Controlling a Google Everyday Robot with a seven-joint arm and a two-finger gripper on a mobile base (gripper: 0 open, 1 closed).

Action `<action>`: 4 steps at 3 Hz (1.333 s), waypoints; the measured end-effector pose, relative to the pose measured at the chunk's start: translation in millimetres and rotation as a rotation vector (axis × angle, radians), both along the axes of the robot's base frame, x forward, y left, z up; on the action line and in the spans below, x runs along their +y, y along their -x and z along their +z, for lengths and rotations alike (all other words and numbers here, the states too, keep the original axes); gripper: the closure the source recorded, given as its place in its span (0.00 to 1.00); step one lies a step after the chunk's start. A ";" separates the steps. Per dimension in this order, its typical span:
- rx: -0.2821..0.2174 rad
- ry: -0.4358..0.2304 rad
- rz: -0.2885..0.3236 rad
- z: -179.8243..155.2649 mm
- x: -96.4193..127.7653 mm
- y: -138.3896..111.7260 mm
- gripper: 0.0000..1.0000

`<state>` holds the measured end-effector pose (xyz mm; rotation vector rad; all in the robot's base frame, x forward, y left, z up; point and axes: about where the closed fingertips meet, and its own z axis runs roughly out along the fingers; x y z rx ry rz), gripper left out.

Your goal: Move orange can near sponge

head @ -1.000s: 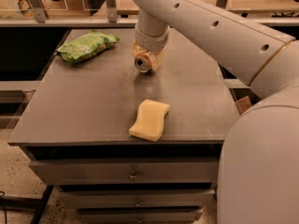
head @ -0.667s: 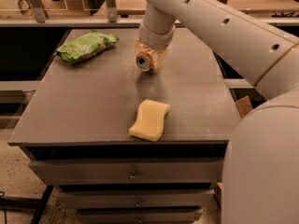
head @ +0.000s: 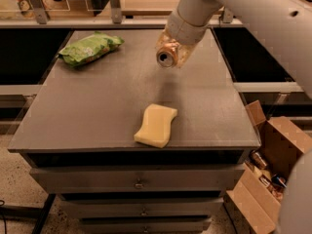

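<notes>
The orange can (head: 168, 55) is held on its side in my gripper (head: 174, 50), lifted above the grey table, its silver top facing the camera. The can's shadow falls on the tabletop below it. The pale yellow sponge (head: 156, 125) with wavy sides lies near the table's front edge, below and a little left of the can. My white arm reaches in from the upper right.
A green snack bag (head: 90, 48) lies at the table's back left. The grey table (head: 73, 121) has drawers under its front edge. An open cardboard box (head: 265, 169) with cans stands on the floor at the right. Rails run behind the table.
My gripper has lifted the orange can off the tabletop and carried it slightly to the right and up. The sponge and snack bag have not moved.
</notes>
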<state>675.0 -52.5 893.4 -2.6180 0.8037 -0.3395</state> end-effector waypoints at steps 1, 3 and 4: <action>-0.001 -0.011 -0.009 8.1 -29.0 34.6 1.00; 0.043 -0.060 0.004 -3.9 -54.5 75.7 1.00; 0.000 -0.070 0.055 2.1 -56.8 90.0 1.00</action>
